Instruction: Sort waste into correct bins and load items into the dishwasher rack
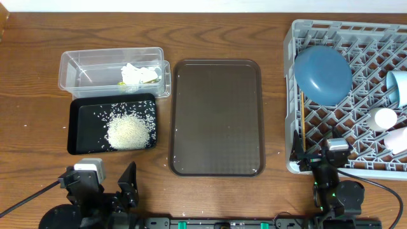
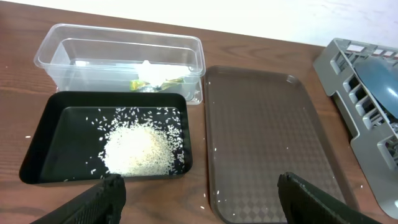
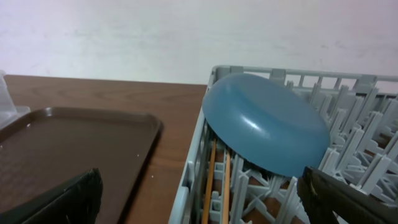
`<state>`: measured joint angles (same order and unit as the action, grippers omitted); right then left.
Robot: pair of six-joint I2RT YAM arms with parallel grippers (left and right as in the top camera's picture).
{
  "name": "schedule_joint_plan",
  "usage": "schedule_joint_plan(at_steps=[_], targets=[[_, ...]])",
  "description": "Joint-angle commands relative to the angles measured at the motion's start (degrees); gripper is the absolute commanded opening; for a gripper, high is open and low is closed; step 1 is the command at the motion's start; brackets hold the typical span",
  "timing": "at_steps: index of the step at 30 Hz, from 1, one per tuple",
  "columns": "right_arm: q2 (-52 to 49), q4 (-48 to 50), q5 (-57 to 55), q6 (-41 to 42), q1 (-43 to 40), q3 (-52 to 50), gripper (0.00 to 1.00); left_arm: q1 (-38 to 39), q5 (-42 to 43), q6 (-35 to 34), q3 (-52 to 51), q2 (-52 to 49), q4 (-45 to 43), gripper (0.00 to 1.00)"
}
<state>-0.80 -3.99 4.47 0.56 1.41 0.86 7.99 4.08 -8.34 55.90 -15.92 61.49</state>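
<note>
Both hands are spread wide w/ nothing held: left hand (image 2: 199, 198) hangs near-left of the brown serving tray (image 1: 216, 117), right hand (image 3: 196, 196) near-right of it, just beside the near edge of the dishwasher rack (image 1: 343, 27). Waste looks sorted: crumpled tissue (image 1: 132, 72) and green-yellow wrapper (image 2: 138, 83) lie in the clear tub (image 1: 75, 63), far-left of the serving tray; rice (image 1: 130, 130) is heaped in the black tray (image 1: 79, 130), left of it and right against the tub. Right of the serving tray, the rack holds the dark blue plate (image 1: 322, 70) leaning on pegs, the chopsticks (image 3: 217, 180) under it along the tray-side wall, then the light blue cup (image 1: 397, 86) and pale cups (image 1: 381, 117) further right; can't tell cream from pink. Task prob. near done. Risks as I judge them: the right hand is so close to the rack that a careless move could knock it and tip the plate; thin chopsticks could slip thru the lattice; the left hand reaching out could clip the black tray and scatter rice. A few white specks on the bench left of the serving tray may be missed grains.
</note>
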Motion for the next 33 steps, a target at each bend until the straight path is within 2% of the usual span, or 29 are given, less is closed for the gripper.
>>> schedule_joint_plan(at_steps=[1, 33], targets=[[0.5, 0.15, 0.04, -0.85, 0.48, -0.52, 0.99, 0.09, -0.68, -0.07, -0.07, 0.17, -0.09, 0.81], [-1.2, 0.15, 0.24, -0.83, 0.48, -0.55, 0.99, 0.09, -0.68, -0.04, -0.07, 0.17, -0.09, 0.81]])
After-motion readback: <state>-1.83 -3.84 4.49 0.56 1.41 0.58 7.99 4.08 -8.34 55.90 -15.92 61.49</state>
